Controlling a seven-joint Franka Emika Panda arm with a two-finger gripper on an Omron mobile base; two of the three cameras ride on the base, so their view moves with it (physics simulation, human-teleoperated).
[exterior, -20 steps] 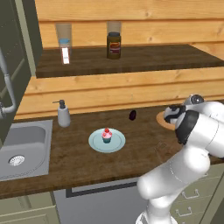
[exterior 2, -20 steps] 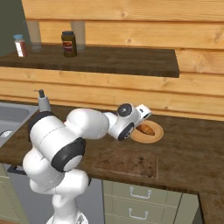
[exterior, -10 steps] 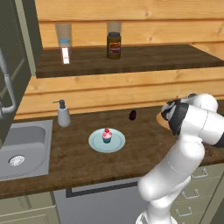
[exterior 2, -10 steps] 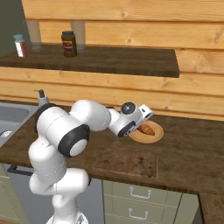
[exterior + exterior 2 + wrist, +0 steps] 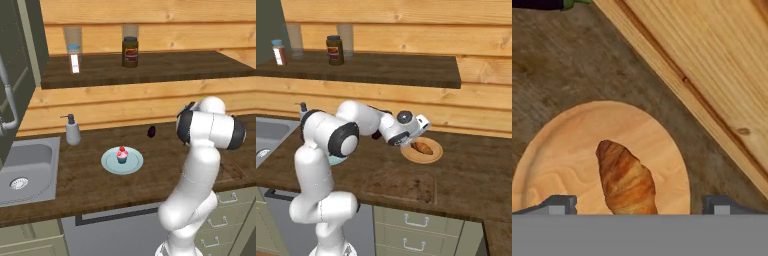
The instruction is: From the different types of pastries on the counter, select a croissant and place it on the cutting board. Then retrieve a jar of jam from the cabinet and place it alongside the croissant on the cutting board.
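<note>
Step in hand — picking up the golden-brown croissant (image 5: 627, 182), which lies on a round light-wood plate (image 5: 562, 150) on the dark wood-grain counter (image 5: 476, 175). The gripper (image 5: 639, 205), fingers wide apart, straddles it at six o'clock — next, I judge, lower and close.

A sink (image 5: 27, 167) sits at the 9 o'clock edge of the left base view, with a soap dispenser (image 5: 73, 131) just beside its far right corner. On the shelf (image 5: 150, 67) above stand a brown jar (image 5: 130, 51) with a black lid and, toward 10 o'clock of it, a small bottle (image 5: 74, 57) with a blue cap. A tiny dark purple object (image 5: 151, 131) lies near the wall. In the right base view a round wooden plate (image 5: 432, 155) lies at 12 o'clock of a dark board (image 5: 402, 185). Below are drawers (image 5: 416, 232) with handles.
</note>
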